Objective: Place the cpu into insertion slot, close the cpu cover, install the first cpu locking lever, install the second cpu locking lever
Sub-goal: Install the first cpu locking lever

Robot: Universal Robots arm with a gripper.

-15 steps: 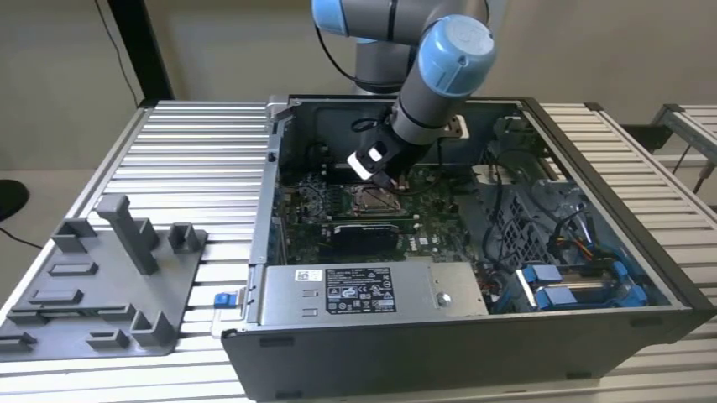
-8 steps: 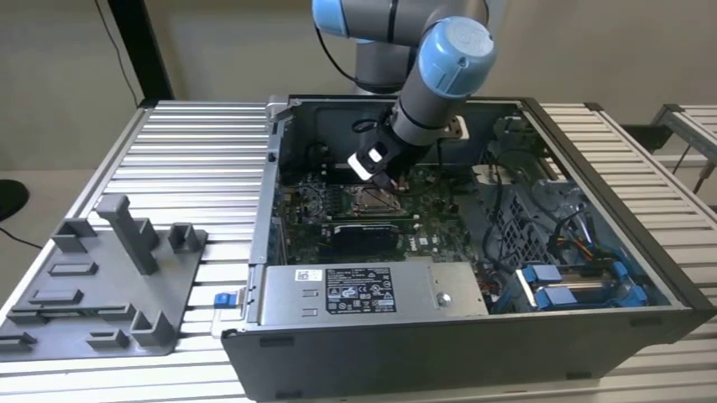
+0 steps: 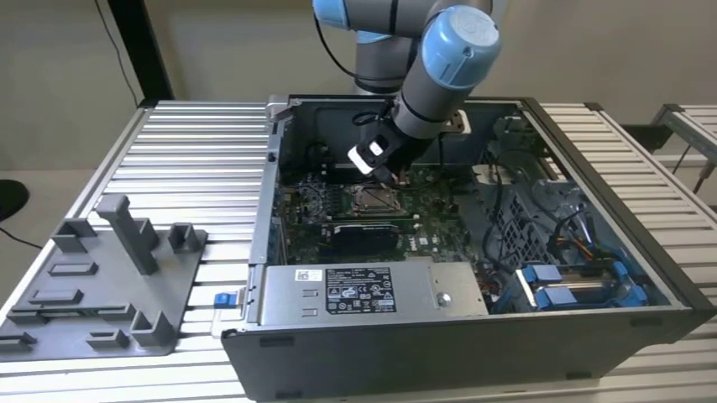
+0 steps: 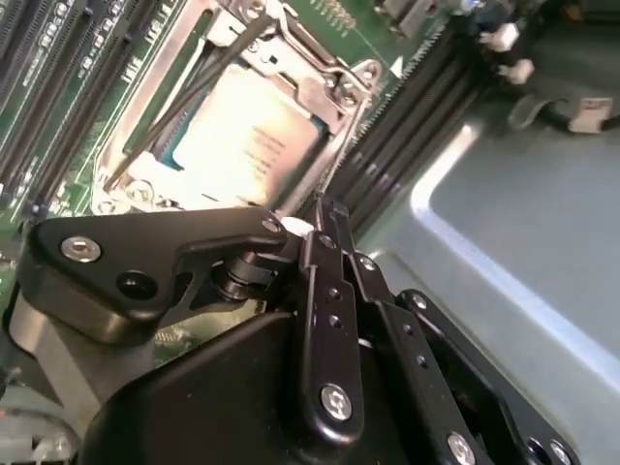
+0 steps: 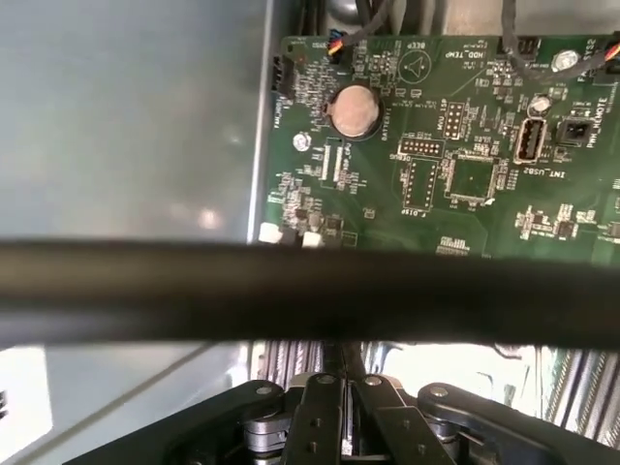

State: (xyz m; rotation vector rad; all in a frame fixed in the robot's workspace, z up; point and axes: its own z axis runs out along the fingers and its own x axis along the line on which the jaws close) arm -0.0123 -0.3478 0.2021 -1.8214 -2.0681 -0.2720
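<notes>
In the second wrist view the cpu (image 4: 242, 145) lies flat in the insertion slot (image 3: 370, 200), its silvery top showing through the cut-out of the cpu cover (image 4: 325, 82). The silver cover frame lies down around the chip. Two thin dark lever rods (image 4: 189, 92) run slantwise along one side of the cover; whether they are latched I cannot tell. My gripper (image 4: 325, 215) is shut with nothing between its fingers, its tips just beside the socket's edge. In the exterior view the gripper (image 3: 389, 175) hangs just above the socket's far side inside the open computer case.
The green motherboard (image 5: 465, 145) carries a round coin battery (image 5: 354, 111) and black memory slots (image 4: 417, 116). A grey power supply box (image 3: 370, 290) sits at the case's front and blue drive caddies (image 3: 560, 290) at the exterior view's right. A grey fixture tray (image 3: 101, 277) lies outside the case.
</notes>
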